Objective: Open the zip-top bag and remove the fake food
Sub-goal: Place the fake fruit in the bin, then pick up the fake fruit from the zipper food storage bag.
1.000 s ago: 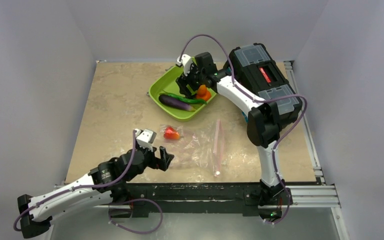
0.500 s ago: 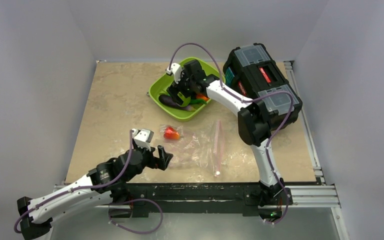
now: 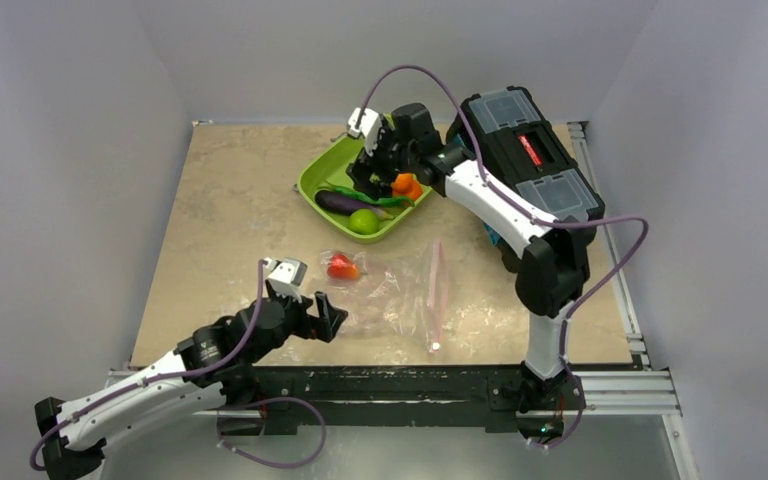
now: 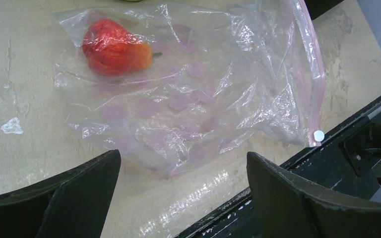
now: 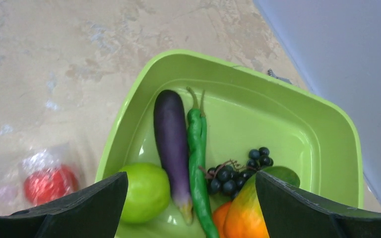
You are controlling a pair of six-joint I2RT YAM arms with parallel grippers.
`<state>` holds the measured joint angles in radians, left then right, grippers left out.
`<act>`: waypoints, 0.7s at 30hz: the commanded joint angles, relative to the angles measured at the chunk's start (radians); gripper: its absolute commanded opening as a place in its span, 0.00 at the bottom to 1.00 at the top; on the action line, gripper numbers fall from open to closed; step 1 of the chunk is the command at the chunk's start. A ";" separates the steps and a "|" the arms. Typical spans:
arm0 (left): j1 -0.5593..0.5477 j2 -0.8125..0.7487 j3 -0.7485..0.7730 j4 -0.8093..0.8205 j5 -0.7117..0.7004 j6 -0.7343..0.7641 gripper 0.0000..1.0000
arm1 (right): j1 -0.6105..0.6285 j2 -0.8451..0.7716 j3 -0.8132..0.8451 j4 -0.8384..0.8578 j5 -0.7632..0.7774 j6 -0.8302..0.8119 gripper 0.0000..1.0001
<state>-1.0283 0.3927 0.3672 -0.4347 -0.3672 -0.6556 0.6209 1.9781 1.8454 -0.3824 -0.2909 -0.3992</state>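
The zip-top bag (image 3: 400, 295) lies flat at the table's front, its pink zip strip (image 3: 436, 292) on the right. It holds one red strawberry-like piece of fake food (image 3: 342, 267) at its far left corner. My left gripper (image 3: 331, 318) is open and empty, just left of the bag's near edge. In the left wrist view the bag (image 4: 193, 99) and red piece (image 4: 115, 47) lie ahead of my gripper (image 4: 183, 198). My right gripper (image 3: 368, 180) is open and empty above the green tray (image 3: 318, 172). The tray holds an eggplant (image 5: 171, 139), green pod (image 5: 196, 148), lime (image 5: 144, 191), grapes (image 5: 235, 173) and an orange fruit (image 5: 245, 215).
A black toolbox (image 3: 525, 150) with clear lid compartments stands at the back right, beside the tray. The white zip slider (image 4: 318, 135) sits at the strip's near end, close to the table's front edge and the black rail (image 4: 357, 144).
My right gripper dipped toward the tray's front and came back up. A green lime now lies at the tray's front corner where none showed before. My left arm has barely moved.
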 commanded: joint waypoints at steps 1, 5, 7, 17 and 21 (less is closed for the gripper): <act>0.009 -0.021 -0.015 0.032 0.033 -0.032 0.98 | -0.003 -0.170 -0.143 0.013 -0.091 -0.085 0.99; 0.011 -0.026 -0.021 0.044 0.042 -0.042 0.98 | -0.005 -0.361 -0.336 0.046 -0.163 -0.147 0.99; 0.013 -0.026 -0.021 0.044 0.043 -0.044 0.98 | -0.008 -0.445 -0.429 0.050 -0.189 -0.180 0.99; 0.014 -0.081 -0.020 0.004 0.033 -0.064 0.99 | -0.143 -0.760 -0.823 0.103 -0.394 -0.207 0.99; 0.014 -0.093 -0.015 -0.006 0.026 -0.065 1.00 | -0.152 -0.819 -0.911 0.076 -0.366 -0.232 0.99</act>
<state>-1.0210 0.3130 0.3492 -0.4419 -0.3332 -0.6994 0.4740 1.2163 0.9936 -0.3206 -0.6136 -0.5961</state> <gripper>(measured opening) 0.997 0.987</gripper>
